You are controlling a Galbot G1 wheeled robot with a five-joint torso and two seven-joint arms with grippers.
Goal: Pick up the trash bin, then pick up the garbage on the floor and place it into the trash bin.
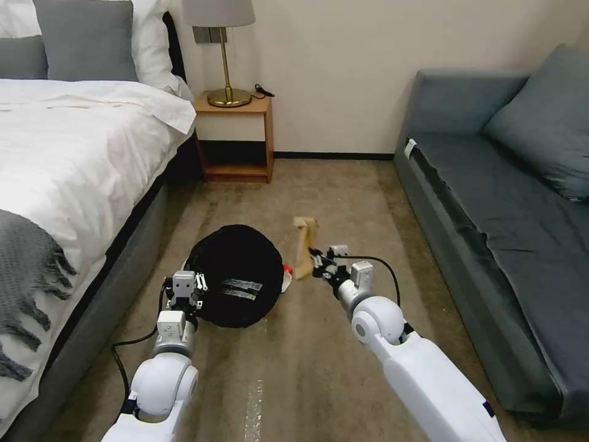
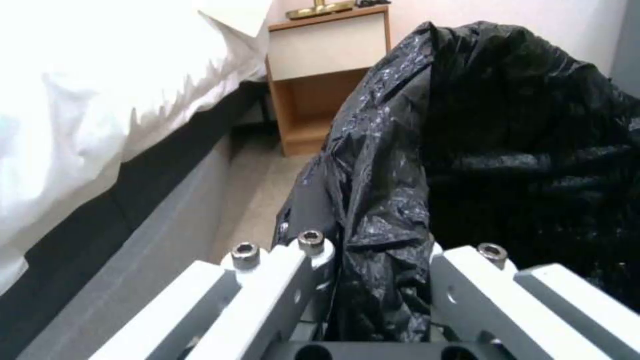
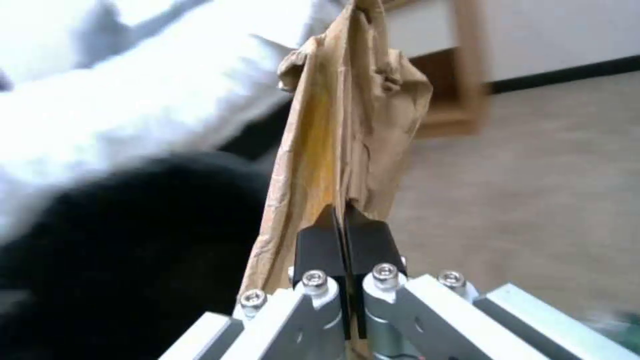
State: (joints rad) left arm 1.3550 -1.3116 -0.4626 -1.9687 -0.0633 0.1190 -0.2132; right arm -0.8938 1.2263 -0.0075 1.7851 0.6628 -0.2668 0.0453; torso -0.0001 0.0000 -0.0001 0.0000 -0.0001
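The bin hangs off the floor, tipped so its black-lined mouth faces up toward the head camera. The left claw grips it at the near-left rim, with the crinkled liner bunched between the fingers. The right claw, just right of the bin, has its black pads pressed together on the lower end of a tan scrap, which stands up from the pinch, beside the rim and not yet over the mouth.

The scrap looks like thin crumpled paper: very light, soft, flopping freely, so a pinch on any fold holds it, and it should drop cleanly once released. The bin looks light too, a stiff shell under a slippery plastic bag. A hold on the rim works, but the liner could slide against the shell, so I judge that the grip needs to clamp wall and bag together.

Count: one bin, one tan scrap in the right claw. A bit of red and white peeks out at the bin's right edge; I cannot tell whether it lies on the floor behind the bin. Two pale strips show inside the bin, possibly reflections on the bag. A hint of green shows on the floor by the right claw, too blurred to name.
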